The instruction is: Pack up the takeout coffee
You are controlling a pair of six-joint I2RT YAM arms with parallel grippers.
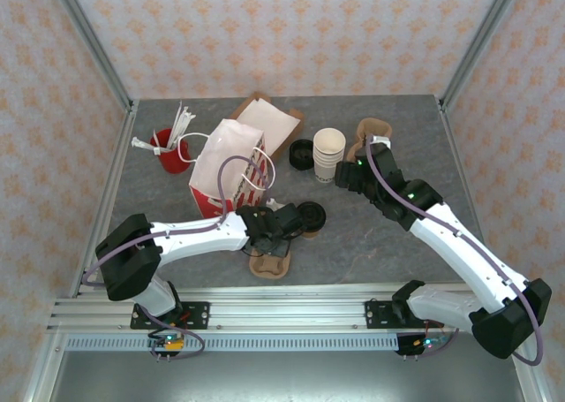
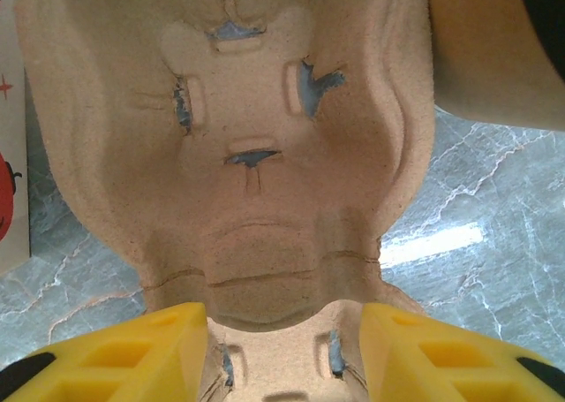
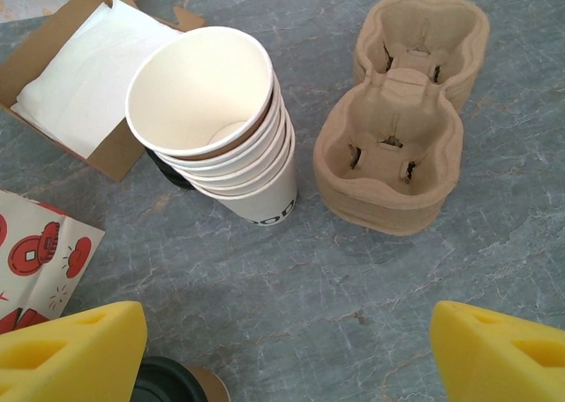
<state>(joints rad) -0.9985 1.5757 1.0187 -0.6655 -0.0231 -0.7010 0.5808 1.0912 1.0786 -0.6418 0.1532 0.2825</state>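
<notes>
We have packed nothing yet: the takeout coffee stands just beyond and right of the left claw, whose fingers straddle an empty pulp cup carrier; we cannot tell whether they pinch it. The right claw gapes empty, with the stacked white cups and spare carriers ahead of it. The paper bag sits left of the left claw.

White-and-black twin arms with yellow-fingered grippers

Mounted on the aluminium rail, the left arm and right arm show black bases, white link shells and black joint housings, a lilac cable looped along each; the left gripper and right gripper have chunky yellow fingers with hollow cells.
</notes>
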